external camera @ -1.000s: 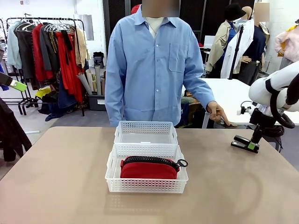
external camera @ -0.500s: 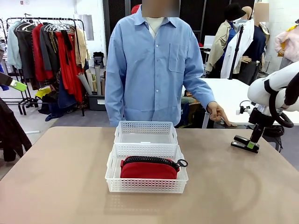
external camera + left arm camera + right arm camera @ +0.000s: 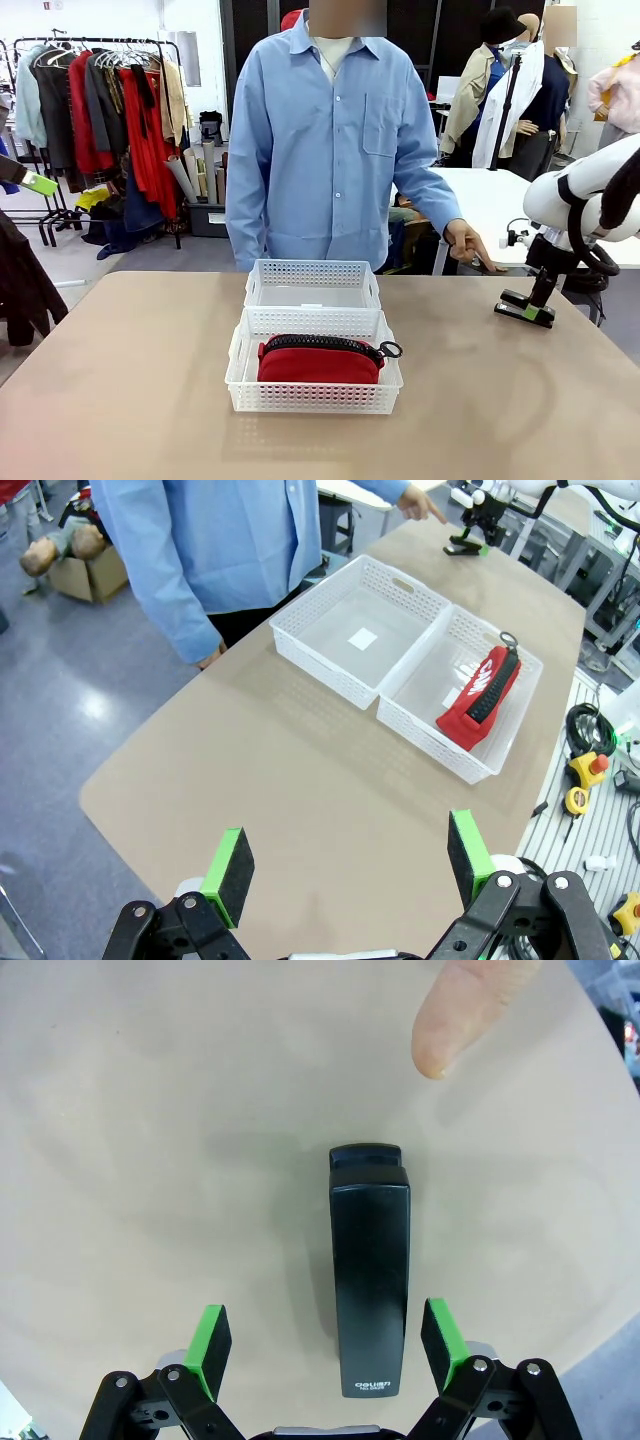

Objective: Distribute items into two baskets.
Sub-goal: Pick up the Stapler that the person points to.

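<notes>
The red pouch (image 3: 318,362) sits inside the near basket (image 3: 316,402), the one closer to the robot, with its black zipper on top and a little ring poking out at one end. The far basket (image 3: 312,272) touches it on the person's side and has nothing in it but a small white sticker on its clear bottom. Both baskets are in the middle of the table (image 3: 120,380). The small black stapler (image 3: 369,1280) lies flat on the table far off to the robot's right, near the table's edge and well apart from the baskets. The right gripper (image 3: 325,1345) is right over it with its jaws wide open. One green pad is on each side of the stapler, but neither pad touches it, so it holds nothing. The person's hand (image 3: 465,240) reaches down to the table near the stapler, and a fingertip (image 3: 465,1010) shows just past the stapler's far end, not touching it. The left gripper (image 3: 348,860) is high above the table's left end, wide open too, with nothing between its pads.
</notes>
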Motion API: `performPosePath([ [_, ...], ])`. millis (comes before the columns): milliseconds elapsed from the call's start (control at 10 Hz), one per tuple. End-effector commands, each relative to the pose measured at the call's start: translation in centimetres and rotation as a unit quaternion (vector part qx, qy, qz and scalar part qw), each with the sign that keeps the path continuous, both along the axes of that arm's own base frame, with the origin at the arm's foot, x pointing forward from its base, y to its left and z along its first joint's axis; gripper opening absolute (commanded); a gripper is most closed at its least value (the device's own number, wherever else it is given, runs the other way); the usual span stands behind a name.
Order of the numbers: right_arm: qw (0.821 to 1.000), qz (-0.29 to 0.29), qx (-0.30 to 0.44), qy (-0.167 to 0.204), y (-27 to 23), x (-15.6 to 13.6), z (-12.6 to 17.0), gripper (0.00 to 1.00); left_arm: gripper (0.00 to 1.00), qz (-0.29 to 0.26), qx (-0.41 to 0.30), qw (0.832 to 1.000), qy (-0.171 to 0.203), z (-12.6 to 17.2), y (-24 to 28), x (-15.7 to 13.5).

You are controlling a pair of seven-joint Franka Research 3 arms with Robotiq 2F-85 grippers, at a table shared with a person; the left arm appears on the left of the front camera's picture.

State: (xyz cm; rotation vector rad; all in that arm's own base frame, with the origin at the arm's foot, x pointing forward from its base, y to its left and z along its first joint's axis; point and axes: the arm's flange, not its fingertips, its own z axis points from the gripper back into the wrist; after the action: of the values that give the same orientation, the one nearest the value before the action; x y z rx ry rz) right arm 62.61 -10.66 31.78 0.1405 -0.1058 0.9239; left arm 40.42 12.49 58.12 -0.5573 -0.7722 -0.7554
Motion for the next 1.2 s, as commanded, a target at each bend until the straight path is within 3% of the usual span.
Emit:
performPosePath([
  [0,1.000,0.011,-0.010,0.002,-0.2,0.8,0.1,1.00,1.00,-0.004,-0.010,1.000,-0.006,0.0,0.0,-0.1],
  [900,1.000,0.010,-0.016,0.021,0.1,1.2,-1.2,1.00,1.00,-0.004,-0.010,1.000,-0.006,0.0,0.0,-0.1],
  [1100,1.000,0.010,-0.017,0.023,0.0,1.2,-1.4,0.91,1.00,-0.004,-0.010,1.000,-0.006,0.0,0.0,-0.1],
])
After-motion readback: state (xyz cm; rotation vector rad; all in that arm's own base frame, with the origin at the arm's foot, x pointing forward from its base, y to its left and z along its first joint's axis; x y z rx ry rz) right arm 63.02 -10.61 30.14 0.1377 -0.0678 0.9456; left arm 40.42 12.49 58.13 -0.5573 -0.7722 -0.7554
